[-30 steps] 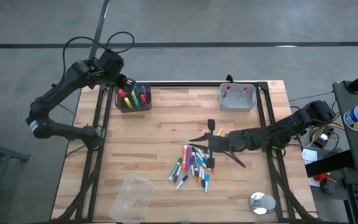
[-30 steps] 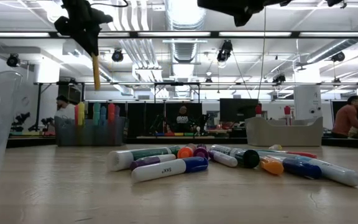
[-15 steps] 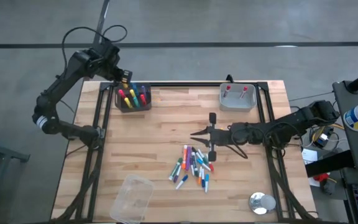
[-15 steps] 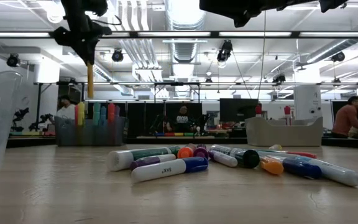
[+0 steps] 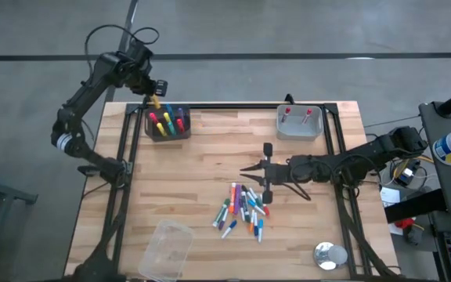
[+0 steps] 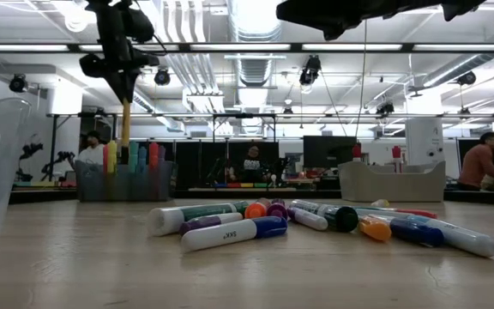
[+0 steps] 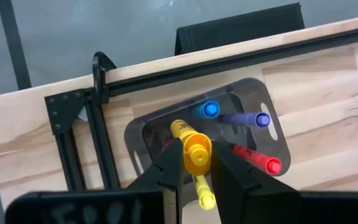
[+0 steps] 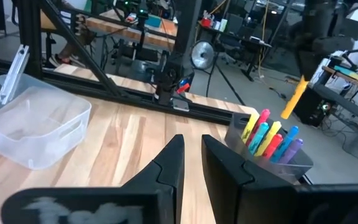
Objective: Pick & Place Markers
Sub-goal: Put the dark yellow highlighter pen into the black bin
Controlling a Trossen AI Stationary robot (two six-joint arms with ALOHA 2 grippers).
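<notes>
Two arms over a light wood butcher-block counter (image 5: 210,157) on a black metal frame, grey concrete floor around it. Left hand (image 5: 154,97) hangs above the dark bin (image 5: 167,124) at the counter's 11 o'clock corner, clenched on a yellow marker (image 7: 197,154) that points straight down into the bin. Bin already holds upright markers: blue, purple, red, yellow, pink. Right hand (image 5: 261,174) hovers high near counter centre, just at 12 o'clock of the loose pile of markers (image 5: 243,210); fingers close together with a narrow gap, nothing between them. Pile lies flat, mixed colours, several white-barrelled, slightly toward 6 o'clock from centre. Grey tray (image 5: 299,123) at 1 o'clock with two red-tipped items standing in it. Clear plastic tub (image 5: 165,249) at 7 o'clock, small round metal lid (image 5: 330,254) at 5 o'clock. Low view shows an open workshop behind: ceiling strip lights, ducting, dark equipment racks, monitors, a few people at benches far back, one person in a red top (image 6: 485,161) at the right edge.
</notes>
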